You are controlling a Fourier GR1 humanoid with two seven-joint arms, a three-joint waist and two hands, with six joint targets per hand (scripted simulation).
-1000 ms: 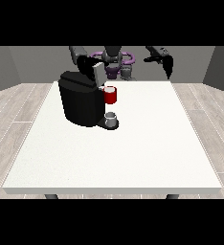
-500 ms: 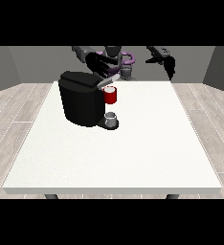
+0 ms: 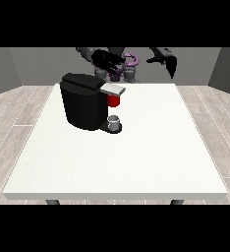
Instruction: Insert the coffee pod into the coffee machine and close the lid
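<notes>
The black coffee machine [image 3: 85, 101] stands on the left half of the white table [image 3: 151, 147]. Its grey lid [image 3: 112, 89] lies flat and juts out to the right over a red thing at the machine [image 3: 114, 100]. A small grey thing [image 3: 114, 121] sits on the machine's base below it; I cannot tell it for the pod. The hand at the view's left [image 3: 107, 60] hovers above and behind the machine's top, fingers spread, holding nothing. The hand at the view's right [image 3: 165, 59] is raised over the table's far edge, fingers straight and pointing down, empty.
The robot's torso [image 3: 124, 69] stands behind the table's far edge. Grey walls and a wood-plank floor [image 3: 18, 113] surround the table. White tabletop stretches to the right and front of the machine.
The hand at the view's left has moved right and slightly up, to above the machine's lid end. The hand at the view's right has barely shifted. The machine and the grey thing have not moved.
</notes>
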